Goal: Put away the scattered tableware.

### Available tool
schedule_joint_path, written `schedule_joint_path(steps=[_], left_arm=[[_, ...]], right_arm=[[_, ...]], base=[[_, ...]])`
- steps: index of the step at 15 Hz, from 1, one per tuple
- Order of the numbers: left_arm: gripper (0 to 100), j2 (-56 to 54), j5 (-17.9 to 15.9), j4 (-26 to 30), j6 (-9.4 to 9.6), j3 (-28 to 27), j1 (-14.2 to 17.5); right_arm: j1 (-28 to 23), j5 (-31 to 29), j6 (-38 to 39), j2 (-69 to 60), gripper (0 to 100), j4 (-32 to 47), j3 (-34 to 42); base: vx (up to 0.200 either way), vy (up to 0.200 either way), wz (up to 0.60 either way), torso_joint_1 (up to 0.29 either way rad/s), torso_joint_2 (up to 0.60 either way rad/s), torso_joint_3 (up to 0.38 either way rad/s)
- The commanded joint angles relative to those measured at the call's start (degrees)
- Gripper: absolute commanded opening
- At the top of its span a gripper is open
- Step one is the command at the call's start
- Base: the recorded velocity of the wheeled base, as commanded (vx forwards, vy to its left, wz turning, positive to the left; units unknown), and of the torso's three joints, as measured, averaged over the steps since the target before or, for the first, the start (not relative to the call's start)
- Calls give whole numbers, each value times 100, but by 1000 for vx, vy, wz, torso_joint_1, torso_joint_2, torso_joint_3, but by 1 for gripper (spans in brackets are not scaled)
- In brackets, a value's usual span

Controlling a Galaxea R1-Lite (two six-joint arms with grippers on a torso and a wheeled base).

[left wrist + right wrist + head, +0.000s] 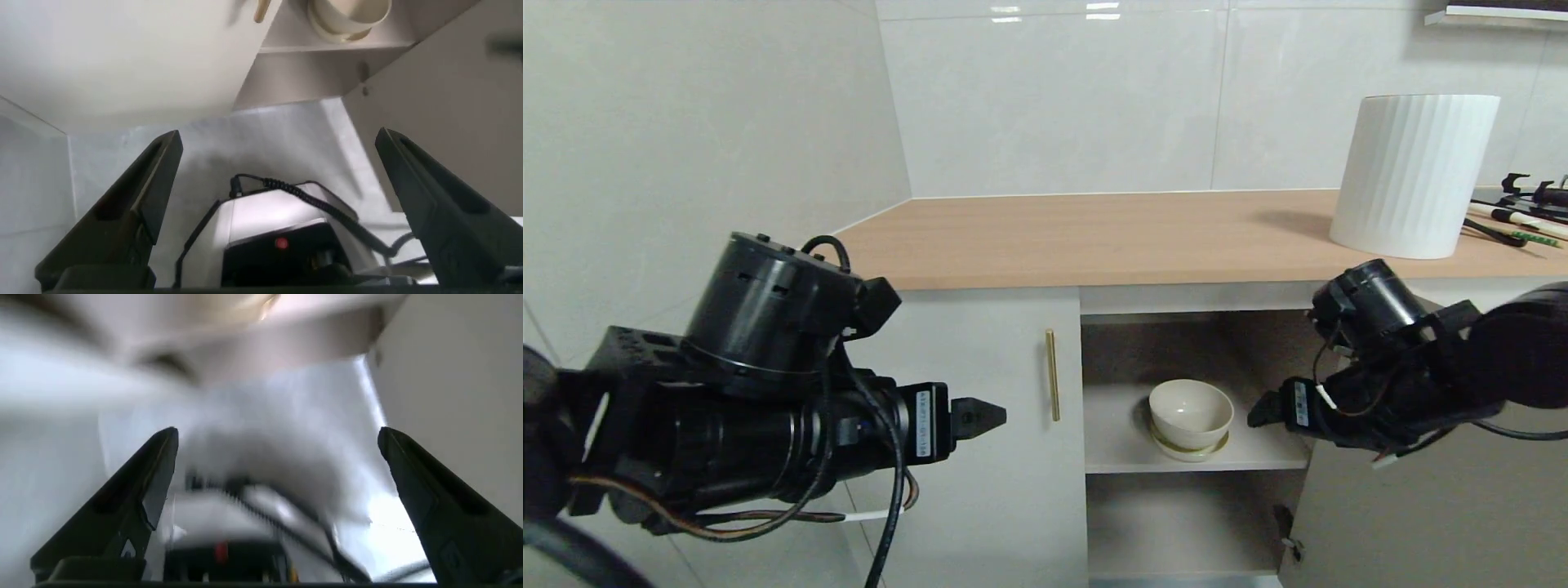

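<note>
On cabinet shelf (1119, 445) — cream bowl (1191, 412); glossy, upright.

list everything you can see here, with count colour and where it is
bowl: 1, cream, on the plate on the cabinet's upper shelf
plate: 1, cream with a yellowish rim, under the bowl
utensils: several, dark and pale, count unclear, on the counter right of the ribbed container
ribbed container: 1, white, upright on the counter's right part
counter: 1, light wood, above the cabinet
cabinet: 1, white, left door shut, right side open
handle: 1, gold, upright on the shut door
left gripper: 1, black, jaws open, before the shut door
right gripper: 1, black, jaws open, right of the bowl
</note>
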Motion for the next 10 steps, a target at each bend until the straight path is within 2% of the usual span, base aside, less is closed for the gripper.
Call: schedule_joint_path(steps=[1,4,8,10], left_arm=[[100,-519,-23,-10,-50,253,139],[100,-704,-217,-19,-23,350,175],[100,-660,-217,-10,-23,350,192],[100,-581,-208,-10,-23,350,210]], right_arm=[[597,46,14,-1522,100,124,946],[606,38,14,-1952,100,142,1289],[667,29,22,-1961,100,133,1359],[720,29,-4,-1970,100,133,1377]], base=[[0,0,0,0,0,0],[0,0,0,0,0,0],[0,0,0,0,0,0],[-200,0,0,0,0,5]])
